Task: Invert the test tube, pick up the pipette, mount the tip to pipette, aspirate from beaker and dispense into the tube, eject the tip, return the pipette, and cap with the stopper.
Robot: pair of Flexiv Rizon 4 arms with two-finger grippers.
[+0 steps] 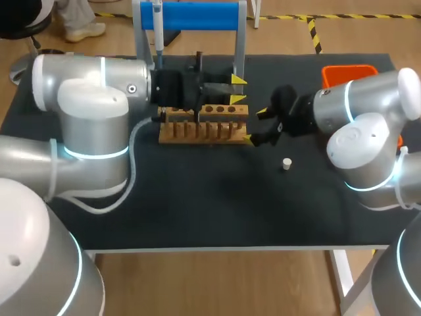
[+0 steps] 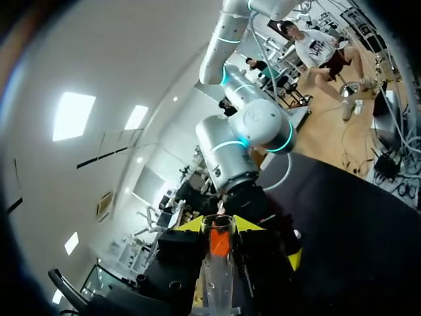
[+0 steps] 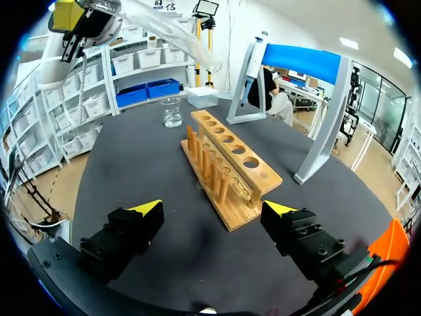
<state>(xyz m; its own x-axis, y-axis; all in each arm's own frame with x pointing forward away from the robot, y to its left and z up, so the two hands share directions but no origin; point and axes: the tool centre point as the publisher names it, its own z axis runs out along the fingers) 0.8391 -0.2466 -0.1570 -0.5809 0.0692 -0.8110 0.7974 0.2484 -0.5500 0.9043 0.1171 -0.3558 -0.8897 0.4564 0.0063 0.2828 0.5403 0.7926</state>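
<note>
Grips a test tube (image 2: pixel 217 283) tight in the left gripper (image 2: pixel 218 227), raised above the table (image 1: pixel 197 210). Has the right gripper (image 3: pixel 214 209) spread wide and empty near the end of the wooden rack (image 3: pixel 230 171), with the stopper (image 1: pixel 287 163) lying on the table nearby.

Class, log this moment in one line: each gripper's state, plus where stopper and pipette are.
left gripper: shut on test tube | right gripper: open, by rack | stopper: on table | pipette: on stand
</note>
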